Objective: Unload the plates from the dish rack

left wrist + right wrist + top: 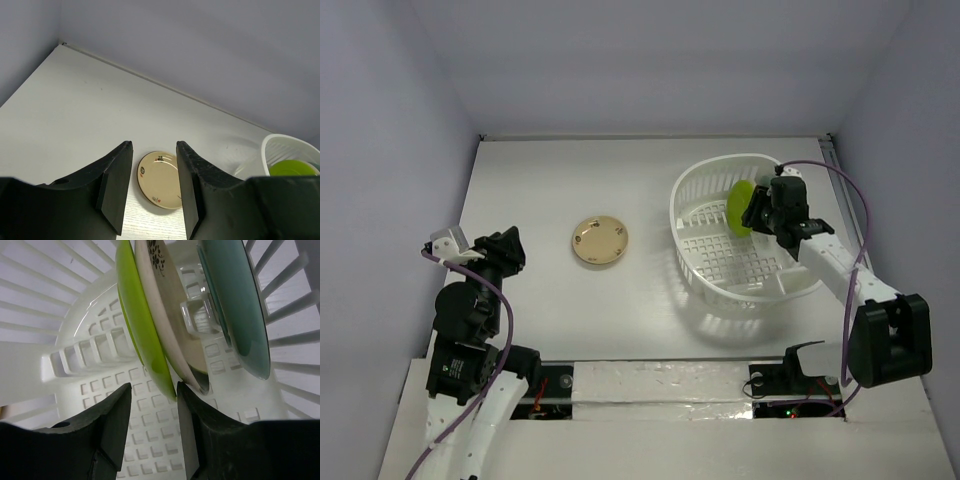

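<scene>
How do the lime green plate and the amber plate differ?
The lime green plate stands on edge in the dish rack; the amber plate lies flat on the table. The green one is plain; the amber one carries small motifs. The right tool stands open at the green plate's rim; none touches the amber plate. Both are small, round.

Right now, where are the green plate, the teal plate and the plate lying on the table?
green plate (141,325), right wrist view, its outer face.
teal plate (236,305), right wrist view, its broad face.
tan plate (599,241), top view, its centre.
</scene>
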You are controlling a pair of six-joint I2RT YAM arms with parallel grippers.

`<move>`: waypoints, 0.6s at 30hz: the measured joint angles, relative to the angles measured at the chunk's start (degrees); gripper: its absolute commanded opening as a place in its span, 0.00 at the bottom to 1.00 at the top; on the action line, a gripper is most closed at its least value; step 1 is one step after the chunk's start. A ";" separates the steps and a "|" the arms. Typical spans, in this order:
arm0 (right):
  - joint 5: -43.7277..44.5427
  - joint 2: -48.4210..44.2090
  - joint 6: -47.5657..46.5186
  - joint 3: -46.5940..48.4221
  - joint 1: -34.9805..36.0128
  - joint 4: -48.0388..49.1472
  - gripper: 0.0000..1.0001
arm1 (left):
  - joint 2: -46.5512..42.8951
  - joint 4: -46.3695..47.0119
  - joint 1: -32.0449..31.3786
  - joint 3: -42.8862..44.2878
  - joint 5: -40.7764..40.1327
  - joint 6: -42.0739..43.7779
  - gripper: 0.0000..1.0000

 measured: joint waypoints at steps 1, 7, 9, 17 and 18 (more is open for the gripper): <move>0.00 0.24 -0.09 0.15 0.00 0.11 0.48 | 0.00 0.00 0.00 0.00 0.00 0.00 0.37; -0.79 2.80 -1.53 1.79 0.00 1.62 0.48 | 0.00 0.00 0.00 0.00 0.02 -0.02 0.37; -1.49 3.34 -1.99 2.19 0.00 2.10 0.47 | 0.00 0.00 0.00 0.00 0.04 0.00 0.37; -3.98 4.59 -3.85 3.89 0.00 3.63 0.32 | 0.11 0.00 0.00 0.00 0.26 -0.02 0.37; -4.17 4.68 -4.09 4.07 0.00 3.63 0.29 | 0.11 0.00 0.00 0.00 0.35 -0.02 0.37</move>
